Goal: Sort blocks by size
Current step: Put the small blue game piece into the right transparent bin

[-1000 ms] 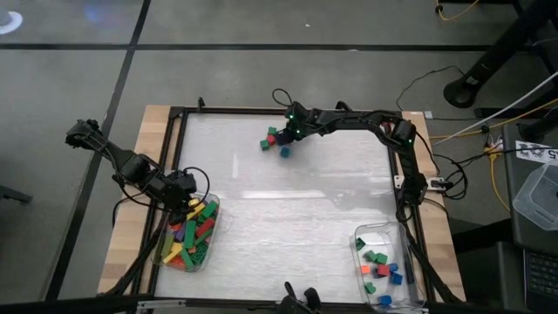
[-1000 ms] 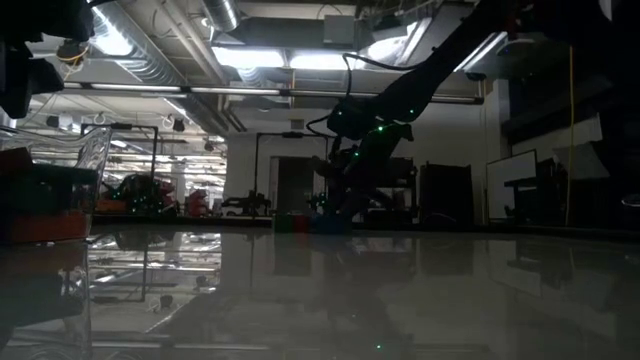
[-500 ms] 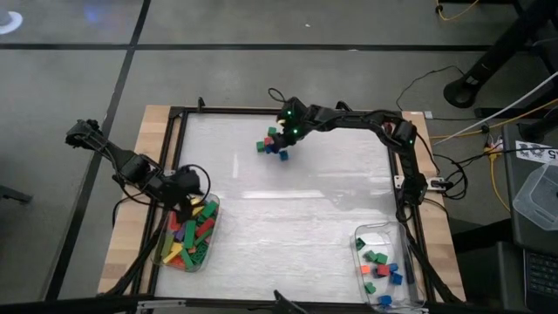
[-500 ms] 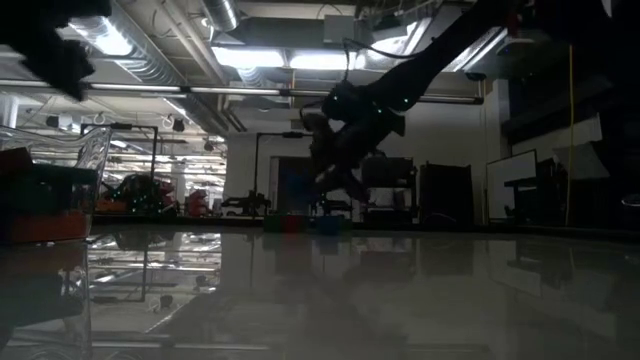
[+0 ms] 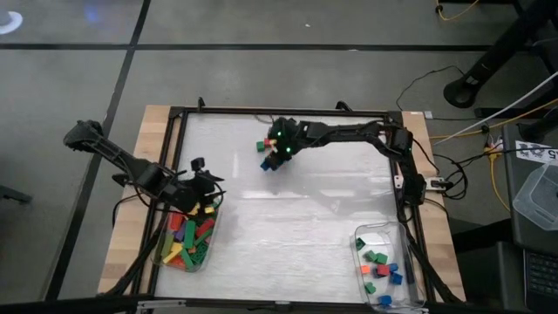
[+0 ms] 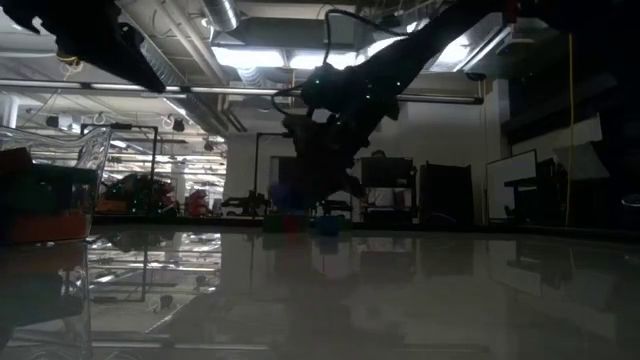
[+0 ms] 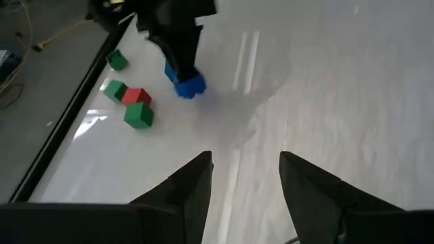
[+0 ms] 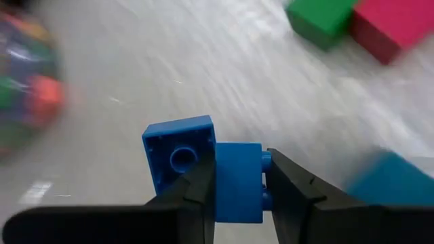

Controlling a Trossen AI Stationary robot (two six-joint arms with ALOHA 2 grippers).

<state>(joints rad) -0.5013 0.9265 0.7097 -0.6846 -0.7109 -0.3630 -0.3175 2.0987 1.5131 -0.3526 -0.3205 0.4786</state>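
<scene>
- Blue plastic toy brick [image 8: 203, 169] sits pinched between the right gripper [image 8: 239, 183] fingers, near the table's far edge; held off-centre, it could twist free.
- Loose green and red blocks [image 7: 132, 103] beside it might get knocked.
- Left gripper [image 7: 244, 177], fingers apart and empty, hangs by the clear tub of long bricks [image 5: 187, 240].

The white table [image 5: 288, 218] has a black frame on a wooden base. At 7 o'clock stands a clear tub [image 5: 186, 240] full of mixed blocks. At 5 o'clock is a second tub [image 5: 382, 262] with fewer. Near 12 o'clock lie loose green and red blocks [image 7: 129, 102].
</scene>
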